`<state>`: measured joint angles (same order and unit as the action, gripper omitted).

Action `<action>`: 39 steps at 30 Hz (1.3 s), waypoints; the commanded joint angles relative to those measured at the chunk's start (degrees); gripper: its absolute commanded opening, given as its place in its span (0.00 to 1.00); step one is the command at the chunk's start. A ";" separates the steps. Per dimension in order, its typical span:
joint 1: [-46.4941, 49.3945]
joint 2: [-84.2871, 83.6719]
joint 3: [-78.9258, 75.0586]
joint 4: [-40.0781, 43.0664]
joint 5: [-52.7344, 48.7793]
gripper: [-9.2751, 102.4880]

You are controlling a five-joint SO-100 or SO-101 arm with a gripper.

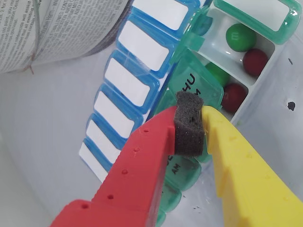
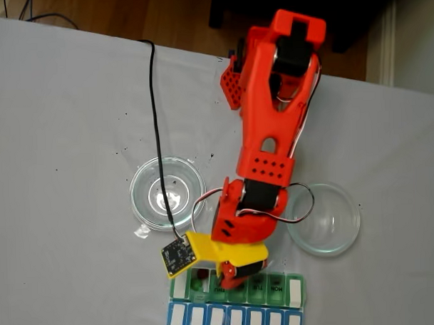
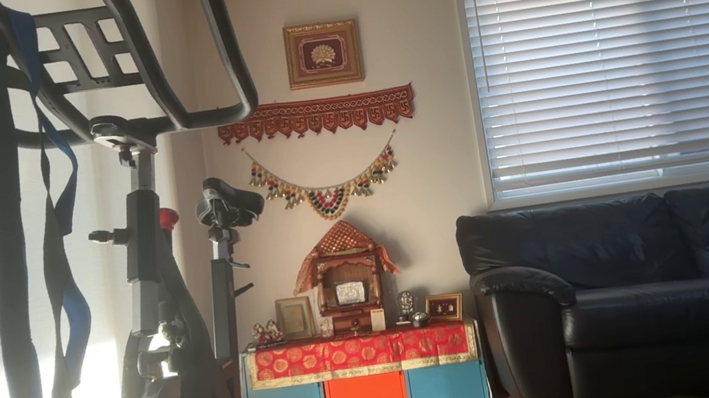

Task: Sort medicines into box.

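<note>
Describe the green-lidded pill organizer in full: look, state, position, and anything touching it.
The green-lidded pill organizer is a long row of white compartments with translucent green hinged lids, lying beside a blue-lidded row. Two compartments show open in the wrist view, each holding a green ball and a dark red ball. The gripper, its dark foam pad between red and yellow fingers, sits at a lid marked THU. Whether it presses that lid is unclear.

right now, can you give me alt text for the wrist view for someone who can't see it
A red and a yellow finger, with the gripper at a dark foam pad, sit over a green-lidded pill organizer. Two open compartments each hold a green ball and a dark red ball; a blue-lidded row lies alongside.
</note>
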<state>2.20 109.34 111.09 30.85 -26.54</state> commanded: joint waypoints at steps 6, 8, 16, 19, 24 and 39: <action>2.20 -2.72 -8.00 0.44 1.23 0.09; 1.85 -3.69 -9.49 4.57 2.99 0.09; 1.05 -7.56 -14.68 15.73 5.27 0.09; 0.88 -7.56 -14.68 16.52 4.75 0.09; 1.05 -7.73 -14.15 16.52 3.87 0.09; 0.70 -9.49 -14.15 16.35 2.72 0.09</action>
<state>3.78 99.23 100.46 47.29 -23.47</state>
